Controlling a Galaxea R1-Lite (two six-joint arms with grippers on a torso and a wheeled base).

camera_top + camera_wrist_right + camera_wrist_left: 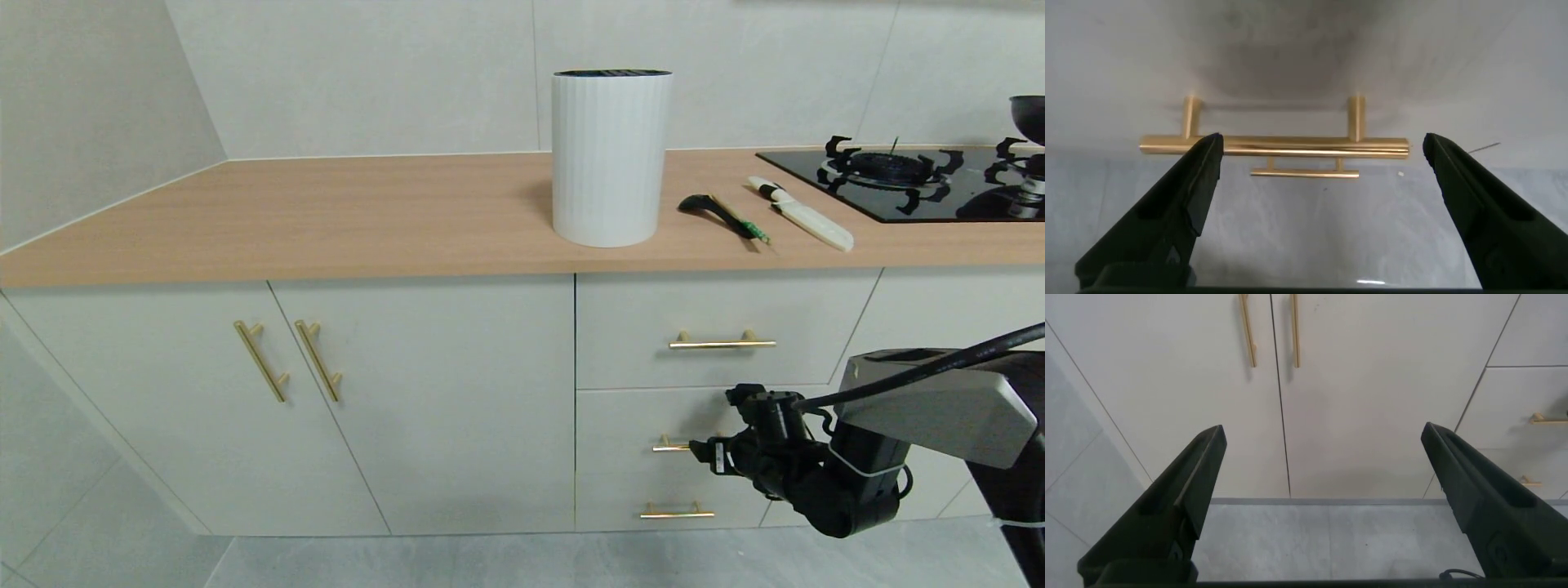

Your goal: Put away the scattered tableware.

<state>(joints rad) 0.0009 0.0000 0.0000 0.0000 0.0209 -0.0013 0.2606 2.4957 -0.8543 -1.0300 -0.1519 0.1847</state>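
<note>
Head view put spoon (718, 211) and knife (804, 216), slanting near the counter's (367, 220) front edge, above my right claw (709, 454) (nearer, jaws spread).

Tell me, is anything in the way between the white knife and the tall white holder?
Yes. The black spoon, with a thin green-tipped stick by it, lies on the wooden counter between the white knife and the ribbed white holder. Lifted over them, the knife would probably reach the holder's top freely.

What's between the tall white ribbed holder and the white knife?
A black spoon and a thin green-tipped stick lie on the counter, in the head view.
</note>
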